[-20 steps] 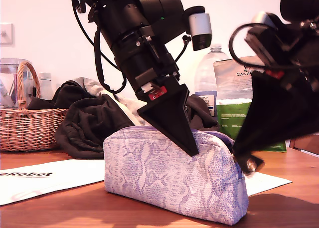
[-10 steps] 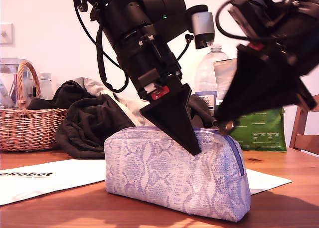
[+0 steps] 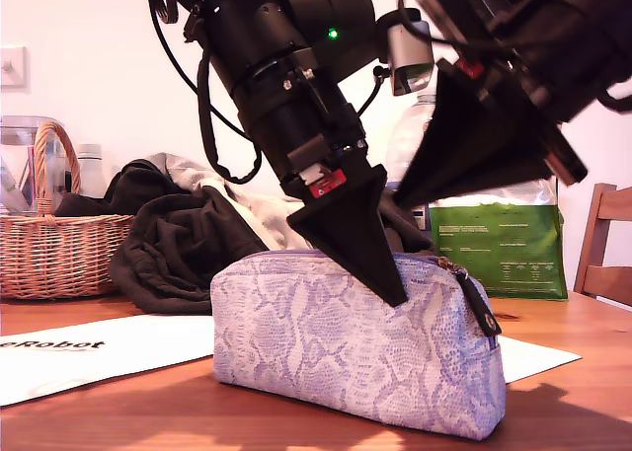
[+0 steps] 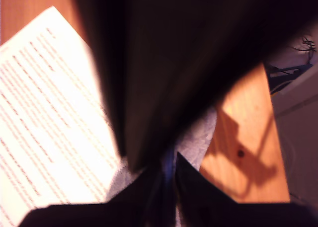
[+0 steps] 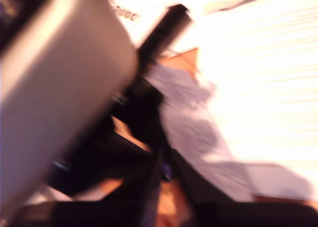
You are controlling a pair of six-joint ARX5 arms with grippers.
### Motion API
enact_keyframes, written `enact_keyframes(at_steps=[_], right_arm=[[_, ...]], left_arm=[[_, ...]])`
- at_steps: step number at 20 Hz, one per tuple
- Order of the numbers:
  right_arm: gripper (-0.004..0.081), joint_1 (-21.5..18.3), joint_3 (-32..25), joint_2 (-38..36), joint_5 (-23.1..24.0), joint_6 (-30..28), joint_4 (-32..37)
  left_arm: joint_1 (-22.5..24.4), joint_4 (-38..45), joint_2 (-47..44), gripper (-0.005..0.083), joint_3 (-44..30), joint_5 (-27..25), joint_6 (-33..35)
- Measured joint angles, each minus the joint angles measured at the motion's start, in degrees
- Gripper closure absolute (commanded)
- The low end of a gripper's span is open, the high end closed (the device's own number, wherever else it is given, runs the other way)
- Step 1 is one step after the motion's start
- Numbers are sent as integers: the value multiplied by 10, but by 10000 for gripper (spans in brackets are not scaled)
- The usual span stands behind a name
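Presently: pouch (image 3: 355, 362) on desk (image 3: 148, 416), my first pincer (image 3: 397, 295) pinching its top seam, best gripped firmly; my second pincer (image 3: 398, 201) above it, closed.

So the big mover is our second gripper (image 3: 400, 196). A second ago it was lower down at the pouch's (image 3: 346, 362) end on the exterior view's right, beside its upper part. Since then it's swung up and toward the exterior view's left, and it now hangs above the pouch, right by our first gripper (image 3: 395, 295). The zipper pull (image 3: 487, 318) now dangles loose at that end; it looks let go, though the second wrist view is too smeared to be sure. The pouch and our first gripper nudged slightly toward the exterior view's right. The green pack (image 3: 494, 259) and a chair (image 3: 602, 234) got uncovered.
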Motion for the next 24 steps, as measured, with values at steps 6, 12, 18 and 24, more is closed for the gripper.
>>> enact_keyframes(at_steps=[6,12,18,24], right_arm=[[611,-14,0,-16,43,-78,-88],[607,-14,37,-148,100,-94,-148],[535,-26,56,-233,142,-118,-148],[360,-30,56,-226,142,-173,-108]], left_arm=[[14,-18,-1,795,0,0,0],[65,-21,-30,795,0,68,-45],[156,30,-70,795,60,313,-141],[206,50,-115,795,66,437,-132]])
